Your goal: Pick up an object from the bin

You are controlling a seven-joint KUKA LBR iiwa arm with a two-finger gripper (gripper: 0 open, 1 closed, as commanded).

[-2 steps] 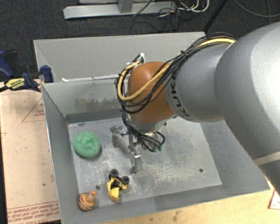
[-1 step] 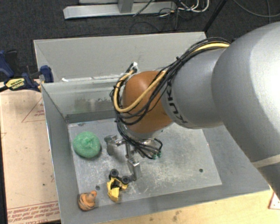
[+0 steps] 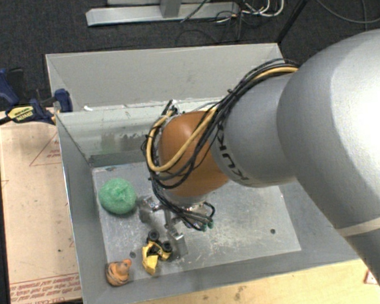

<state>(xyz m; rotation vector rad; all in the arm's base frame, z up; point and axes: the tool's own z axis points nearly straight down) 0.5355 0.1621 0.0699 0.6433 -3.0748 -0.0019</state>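
My gripper (image 3: 164, 245) reaches down into the front left part of the bin, its metal fingers pointing at the floor. Right at its tips lies a small yellow and black thing (image 3: 152, 255), touching or nearly touching the fingers. A small orange toy figure (image 3: 119, 272) lies further left in the front left corner. A green crumpled ball (image 3: 117, 196) rests on the floor near the left wall, behind and left of the gripper.
The big grey arm with its orange cover and cables hangs over the bin's middle and right, hiding much of the floor. Bare bin floor shows to the right of the gripper.
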